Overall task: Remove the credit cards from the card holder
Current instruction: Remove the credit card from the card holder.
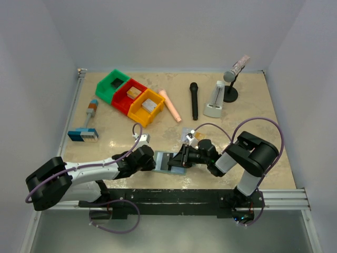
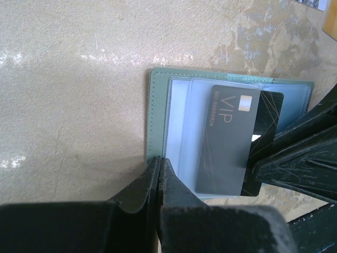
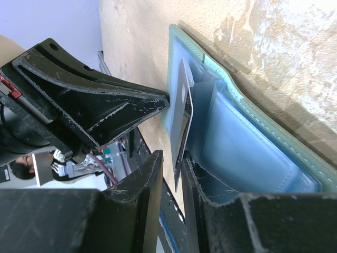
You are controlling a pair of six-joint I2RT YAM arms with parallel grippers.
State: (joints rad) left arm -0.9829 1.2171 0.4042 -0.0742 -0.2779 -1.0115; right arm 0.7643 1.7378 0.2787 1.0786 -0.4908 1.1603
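left gripper (image 2: 159,167): fingers touching each other, fully closed, tips pressing on the near edge of the flat pale teal bifold card holder (image 2: 158,100). The holder lies open on the beige marbled table (image 1: 237,113), just ahead of the arm bases and between the two grippers. right gripper (image 3: 174,161): jaws a narrow slot apart, straddling one end of the thin dark grey VIP card (image 2: 226,139). A gap shows beside the card, so it is not clamped. The card's end toward the left gripper looks hazed under a clear inner pocket; the bare end sticks out and tilts up off the holder. Just beyond the holder, loose on the table: a silvery-grey printed card (image 1: 188,132) with a golden-tan card (image 1: 198,138) beside it, the tan one partly hidden by the right arm. Off to the left: blue-and-white striped block (image 1: 83,134). Far side: green plastic bin (image 1: 108,87), red plastic bin (image 1: 122,100) and yellow plastic bin (image 1: 138,113) touching in a diagonal row, then a pink cylinder (image 1: 170,104), a black handheld microphone (image 1: 194,100), a white-grey upright stand (image 1: 215,103) and a silver microphone on a black round base (image 1: 234,74).
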